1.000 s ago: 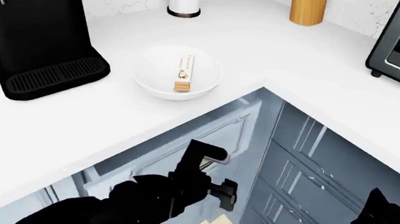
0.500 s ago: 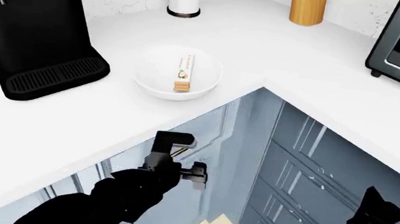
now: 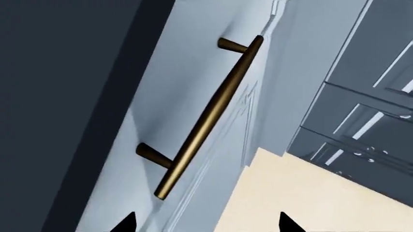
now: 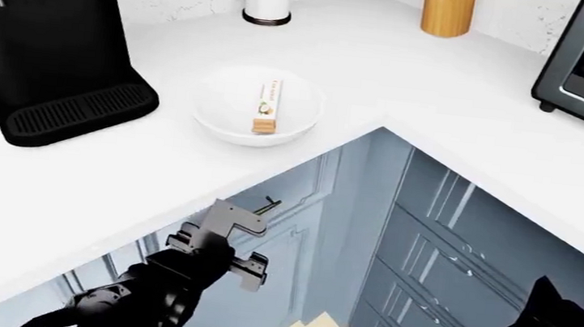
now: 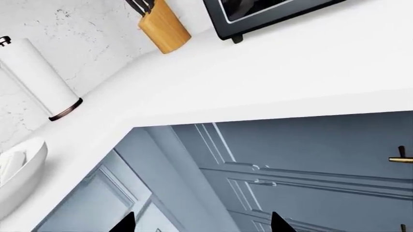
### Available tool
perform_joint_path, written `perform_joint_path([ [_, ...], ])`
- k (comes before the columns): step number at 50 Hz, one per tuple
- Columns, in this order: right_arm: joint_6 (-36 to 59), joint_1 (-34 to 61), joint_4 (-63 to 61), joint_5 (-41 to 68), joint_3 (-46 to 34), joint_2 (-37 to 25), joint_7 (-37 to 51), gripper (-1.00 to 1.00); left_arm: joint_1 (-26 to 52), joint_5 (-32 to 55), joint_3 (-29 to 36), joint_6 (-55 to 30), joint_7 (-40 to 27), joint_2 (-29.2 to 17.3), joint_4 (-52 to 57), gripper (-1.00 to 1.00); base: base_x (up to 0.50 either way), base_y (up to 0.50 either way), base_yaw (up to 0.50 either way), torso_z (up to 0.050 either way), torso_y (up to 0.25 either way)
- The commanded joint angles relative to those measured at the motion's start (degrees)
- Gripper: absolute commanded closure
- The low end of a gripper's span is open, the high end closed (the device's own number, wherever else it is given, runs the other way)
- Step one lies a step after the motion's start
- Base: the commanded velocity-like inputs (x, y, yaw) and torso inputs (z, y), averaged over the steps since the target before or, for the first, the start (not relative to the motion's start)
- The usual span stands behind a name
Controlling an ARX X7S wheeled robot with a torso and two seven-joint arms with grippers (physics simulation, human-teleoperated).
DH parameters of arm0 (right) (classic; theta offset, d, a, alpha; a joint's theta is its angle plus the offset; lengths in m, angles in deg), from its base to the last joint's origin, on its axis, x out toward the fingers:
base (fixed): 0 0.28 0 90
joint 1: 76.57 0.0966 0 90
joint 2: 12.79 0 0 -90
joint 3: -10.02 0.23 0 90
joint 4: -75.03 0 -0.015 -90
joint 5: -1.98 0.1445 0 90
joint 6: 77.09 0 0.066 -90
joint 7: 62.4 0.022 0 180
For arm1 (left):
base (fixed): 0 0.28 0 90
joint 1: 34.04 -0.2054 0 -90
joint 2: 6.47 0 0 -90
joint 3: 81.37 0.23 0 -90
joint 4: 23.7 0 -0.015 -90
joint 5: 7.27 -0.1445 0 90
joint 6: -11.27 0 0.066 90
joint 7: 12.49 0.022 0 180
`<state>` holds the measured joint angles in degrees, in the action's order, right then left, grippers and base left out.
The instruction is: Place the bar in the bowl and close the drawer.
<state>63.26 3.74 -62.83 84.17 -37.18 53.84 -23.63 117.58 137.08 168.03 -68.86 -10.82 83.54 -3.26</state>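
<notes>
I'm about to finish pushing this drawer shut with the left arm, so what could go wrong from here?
1. The left claw sits right by the brass handle on the drawer; its open fingers could snag the handle as it pushes.
2. The counter edge overhangs the claw, so lifting out too early might clip it.
3. The bar already lies in the bowl near that edge; a jolt could shift it.

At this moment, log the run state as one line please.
bar: lying in bowl | drawer: front nearly flush under counter | left gripper: open, at drawer front by brass handle | right gripper: low, idle
</notes>
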Motion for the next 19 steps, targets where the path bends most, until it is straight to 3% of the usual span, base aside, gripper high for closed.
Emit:
perform_joint_path([
  [1, -0.3, -0.6, -0.4, 0.6, 0.4, -0.1, 0.2, -1.00, -1.2, 34.0, 6.7, 0.8, -7.8, -1.3, -5.4, -1.00, 0.00, 0.00, 0.00, 0.000, 0.000],
  [19, -0.7, -1.0, -0.7, 0.5, 0.2, -0.1, -0.1, -1.00, -1.9, 34.0, 5.5, 1.1, -9.4, -2.3, -5.4, -1.00, 0.00, 0.00, 0.00, -0.005, 0.000],
])
